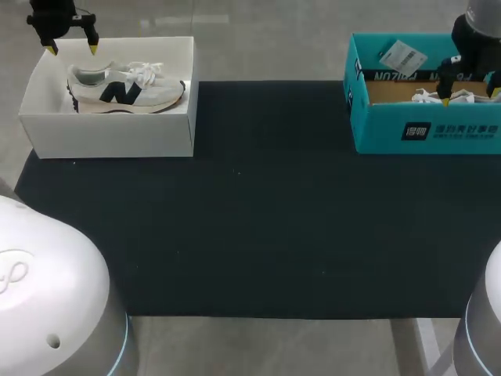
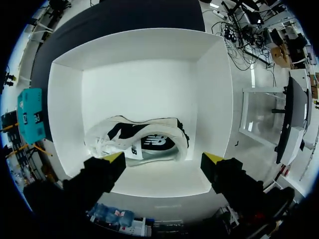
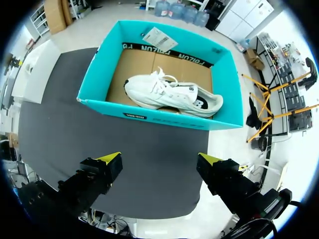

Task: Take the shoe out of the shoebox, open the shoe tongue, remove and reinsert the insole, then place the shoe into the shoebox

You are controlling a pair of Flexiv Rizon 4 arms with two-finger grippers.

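Shoeboxes, two in all, are sitting at the far corners of a dark mat (image 1: 258,211): a white box (image 1: 109,135) at left and a teal box (image 1: 427,129) at right. Each is holding one shoe: a white shoe with dark trim (image 1: 125,88) and a mostly white shoe (image 3: 172,94). The left jaws are hovering released over the white box, and the right jaws are hovering released just in front of the teal one.
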